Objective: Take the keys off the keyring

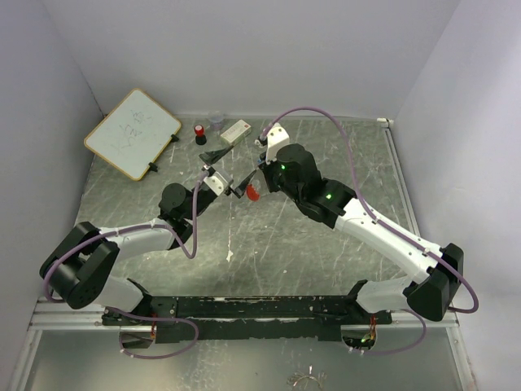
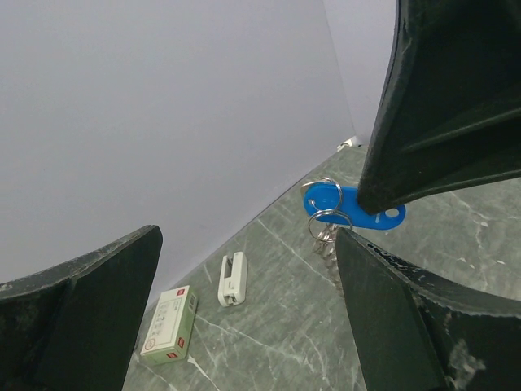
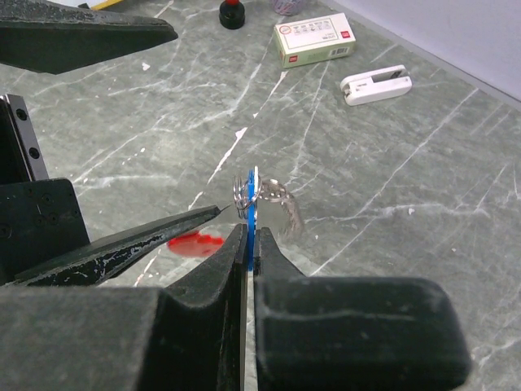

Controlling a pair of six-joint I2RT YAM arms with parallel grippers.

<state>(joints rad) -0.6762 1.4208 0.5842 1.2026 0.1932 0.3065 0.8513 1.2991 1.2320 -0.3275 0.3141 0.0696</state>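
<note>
My right gripper (image 3: 251, 235) is shut on the blue key head (image 3: 251, 208), held edge-on above the table. Silvery rings (image 3: 244, 195) and silvery keys (image 3: 286, 213) hang from it. In the left wrist view the blue head (image 2: 346, 208) shows flat, with the rings (image 2: 327, 217) beside my left gripper's right finger (image 2: 407, 318). My left gripper (image 2: 248, 236) is open, one fingertip (image 3: 213, 214) right by the rings. A red thing shows near the keys; it also shows in the top view (image 1: 253, 194). In the top view the grippers meet at centre back, left (image 1: 230, 171), right (image 1: 260, 173).
A green-and-white box (image 3: 316, 38) and a white block (image 3: 376, 84) lie at the back; both show in the left wrist view, the box (image 2: 169, 323) and the block (image 2: 233, 277). A red-and-black capped bottle (image 1: 199, 131), a clear cup (image 1: 216, 120) and a whiteboard (image 1: 133, 133) stand back left.
</note>
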